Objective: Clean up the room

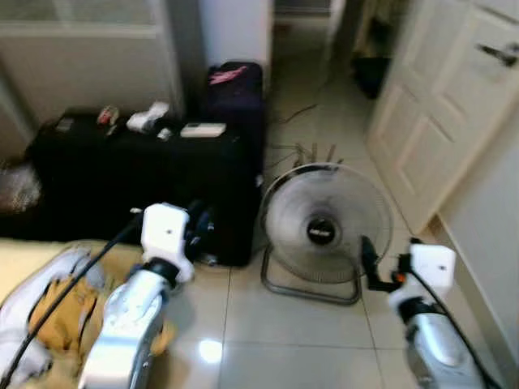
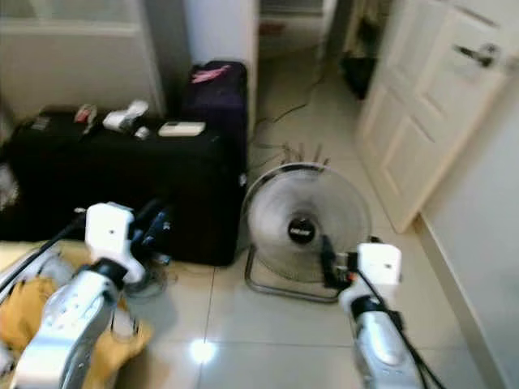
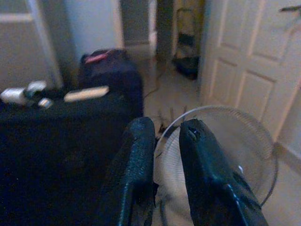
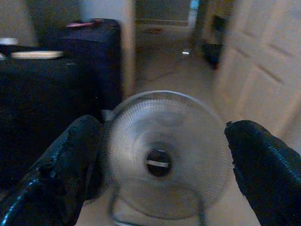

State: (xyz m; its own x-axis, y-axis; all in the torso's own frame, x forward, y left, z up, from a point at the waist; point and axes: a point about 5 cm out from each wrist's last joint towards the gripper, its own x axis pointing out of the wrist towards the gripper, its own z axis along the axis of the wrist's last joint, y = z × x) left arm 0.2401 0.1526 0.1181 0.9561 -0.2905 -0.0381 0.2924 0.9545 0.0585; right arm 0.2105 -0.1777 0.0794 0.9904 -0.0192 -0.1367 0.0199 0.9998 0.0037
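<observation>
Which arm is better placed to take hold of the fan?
Probably the right: the right gripper is open, right before the fan. The left gripper is nearly shut, beside the black case.

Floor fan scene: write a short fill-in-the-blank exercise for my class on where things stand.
1. The floor fan stands on the tiled ____.
2. The white remote lies on top of the black ____.
3. The right gripper has its fingers spread ____, framing the fan.
4. The panelled door is on the robot's ____ side.

Missing words: floor; case; open; right
</observation>
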